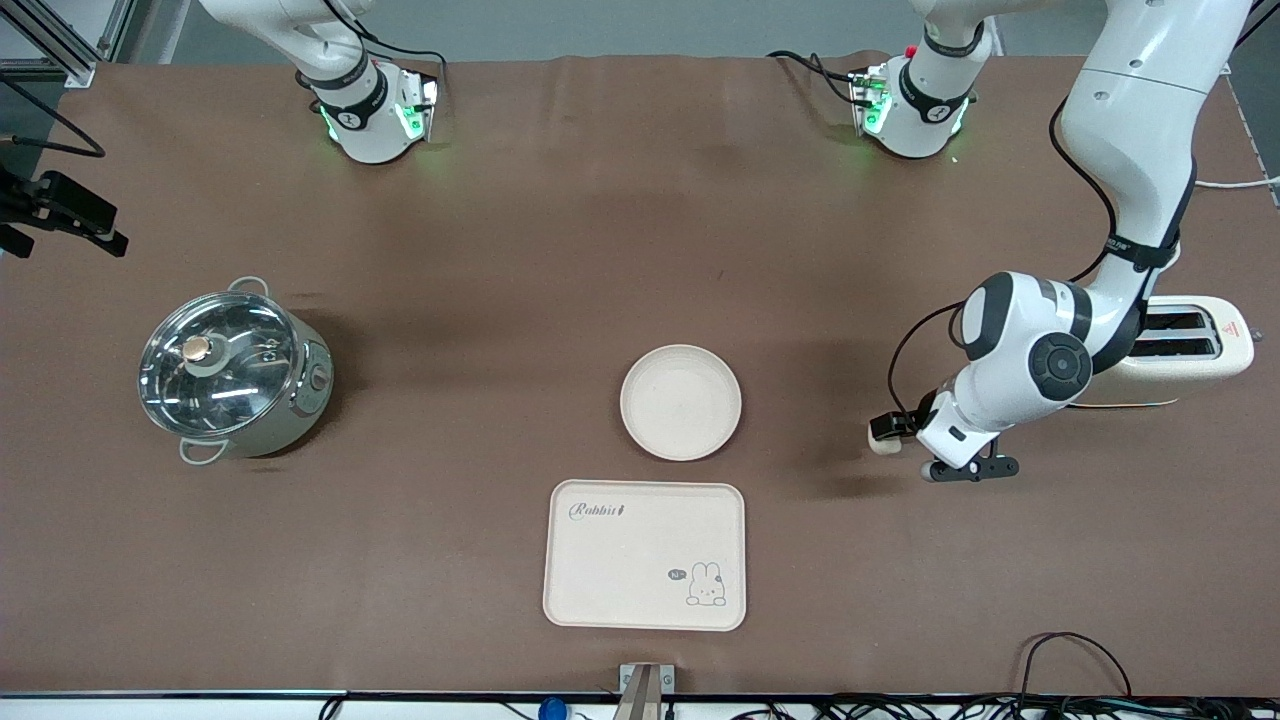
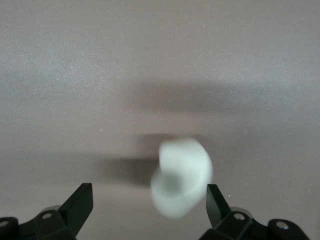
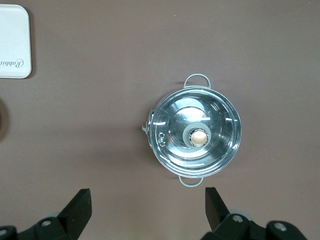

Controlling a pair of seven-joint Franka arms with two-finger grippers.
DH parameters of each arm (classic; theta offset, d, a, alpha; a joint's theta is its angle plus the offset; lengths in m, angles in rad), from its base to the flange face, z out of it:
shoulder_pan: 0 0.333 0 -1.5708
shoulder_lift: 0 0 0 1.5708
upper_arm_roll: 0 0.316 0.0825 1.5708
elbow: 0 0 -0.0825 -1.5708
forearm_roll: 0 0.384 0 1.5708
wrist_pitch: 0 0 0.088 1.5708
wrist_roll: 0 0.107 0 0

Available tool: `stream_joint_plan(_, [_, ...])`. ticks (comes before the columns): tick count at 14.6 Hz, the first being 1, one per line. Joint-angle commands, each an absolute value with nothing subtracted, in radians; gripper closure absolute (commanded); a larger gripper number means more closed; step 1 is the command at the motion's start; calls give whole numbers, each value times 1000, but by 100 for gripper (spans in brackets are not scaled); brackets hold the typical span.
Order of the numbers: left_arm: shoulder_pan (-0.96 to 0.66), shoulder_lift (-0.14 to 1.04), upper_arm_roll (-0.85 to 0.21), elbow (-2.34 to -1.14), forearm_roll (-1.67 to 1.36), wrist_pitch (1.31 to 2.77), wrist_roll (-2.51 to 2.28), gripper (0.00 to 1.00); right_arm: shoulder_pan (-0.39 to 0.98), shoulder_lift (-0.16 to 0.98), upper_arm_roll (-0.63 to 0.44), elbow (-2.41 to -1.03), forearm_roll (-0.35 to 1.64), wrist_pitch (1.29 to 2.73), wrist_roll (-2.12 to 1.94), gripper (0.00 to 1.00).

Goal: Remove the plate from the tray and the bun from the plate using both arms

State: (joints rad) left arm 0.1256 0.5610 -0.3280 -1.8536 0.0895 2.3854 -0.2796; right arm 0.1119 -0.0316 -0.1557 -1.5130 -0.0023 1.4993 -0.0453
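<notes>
The round cream plate (image 1: 680,402) lies on the brown table, just farther from the front camera than the rabbit-print tray (image 1: 645,555). The small pale bun (image 1: 884,445) lies on the table toward the left arm's end, apart from the plate. My left gripper (image 1: 893,430) is low over the bun. In the left wrist view the left gripper (image 2: 147,194) is open, with the bun (image 2: 182,176) between the fingers, close to one finger (image 2: 215,200). My right gripper (image 3: 147,197) is open and empty, high over the table near the pot (image 3: 197,131); it is at the left edge of the front view.
A steel pot with a glass lid (image 1: 232,372) stands toward the right arm's end. A cream toaster (image 1: 1190,345) stands at the left arm's end, partly hidden by the left arm. A corner of the tray (image 3: 12,42) shows in the right wrist view.
</notes>
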Motion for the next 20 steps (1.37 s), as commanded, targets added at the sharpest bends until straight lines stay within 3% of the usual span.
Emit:
stream_joint_plan(1, [135, 551, -334, -1862, 107, 2379, -259, 0, 118, -71, -150, -1549, -20, 1497, -49, 0])
stream_joint_plan(4, [135, 537, -334, -1853, 109, 2379, -258, 0, 118, -69, -150, -1549, -18, 1499, -49, 0])
stream_joint_plan(7, [141, 407, -327, -1845, 109, 2343, -222, 0, 118, -69, -150, -1549, -18, 1502, -49, 0])
stream_joint_plan(10, [150, 286, -334, -1722, 109, 2112, -216, 0, 118, -69, -150, -1549, -18, 1499, -49, 0])
stream_joint_plan(14, [146, 262, -339, -1464, 107, 1737, -216, 0, 118, -71, -143, -1549, -20, 1502, -49, 0])
stream_joint_plan(18, [144, 125, -313, -1462, 98, 1634, -144, 0, 118, -69, -143, -1548, -18, 1503, -49, 0])
stream_joint_plan(20, [60, 62, -234, -1488, 95, 1597, -146, 0, 118, -67, -143, -1543, -18, 1502, -48, 0])
